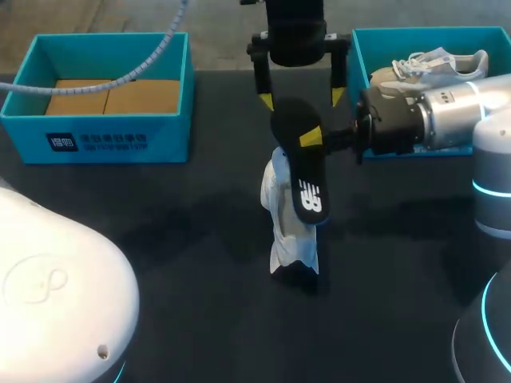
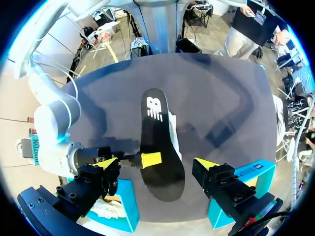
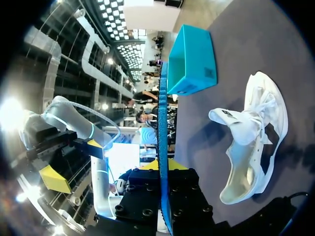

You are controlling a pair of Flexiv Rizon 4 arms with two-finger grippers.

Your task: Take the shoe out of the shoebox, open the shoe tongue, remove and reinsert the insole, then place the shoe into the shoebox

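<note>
Now gripping the black insole (image 1: pixel 307 171) in the right gripper (image 1: pixel 315 137), pinching it from both faces with fingers drawn almost together, one yellow tip pressing on the dark top face away from the white mark. Holding it raised over the white shoe (image 1: pixel 287 231), running lengthwise along it with the marked end about level with the gripped end. Not telling, from any view, whether the marked end is touching the shoe or hanging just clear of it. Resting the shoe on its side on the dark table (image 1: pixel 200 319), tongue pulled open.

Hanging the left gripper (image 1: pixel 302 97) above the insole's gripped end, fingers spread wide, one yellow tip to either side of the insole, neither touching it, holding nothing. Looking along the left fingers, finding the insole stretching ahead between the two tips, apart from both. Looking along the right fingers, finding only the insole's blue edge rising from between them, with the shoe beside it on the table.

Showing, at the table's far right, a teal shoebox (image 1: pixel 431 33) holding another white shoe (image 1: pixel 435 64), and at the far left a second teal box (image 1: pixel 104 142) carrying brown cardboard (image 1: pixel 112 97).
</note>
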